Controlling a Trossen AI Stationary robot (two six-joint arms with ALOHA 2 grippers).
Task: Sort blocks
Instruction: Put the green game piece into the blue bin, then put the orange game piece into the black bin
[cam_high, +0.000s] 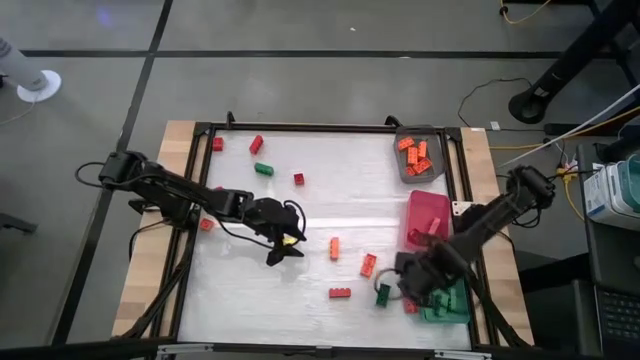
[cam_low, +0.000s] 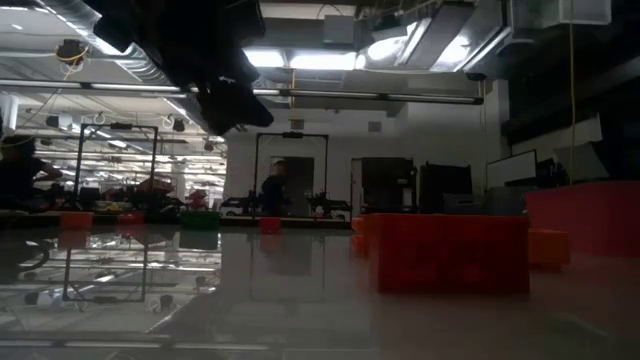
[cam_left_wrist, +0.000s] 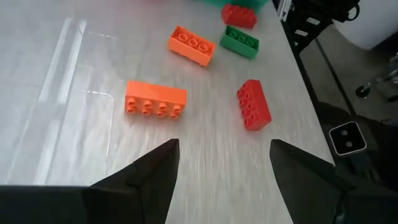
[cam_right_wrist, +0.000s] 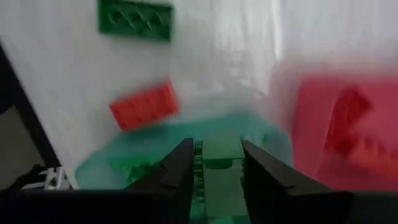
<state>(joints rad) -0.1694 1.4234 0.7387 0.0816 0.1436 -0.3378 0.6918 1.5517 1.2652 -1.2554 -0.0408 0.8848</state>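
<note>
Red, orange, green blocks (cam_high: 340, 293) scattered across the table, some in trays.

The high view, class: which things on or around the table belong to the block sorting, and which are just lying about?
Part of the job: loose blocks; grey tray of orange blocks; pink tray; teal tray; left gripper, open; right gripper, shut on a green block.

Just lying about: cables on the floor; white stand base.
</note>
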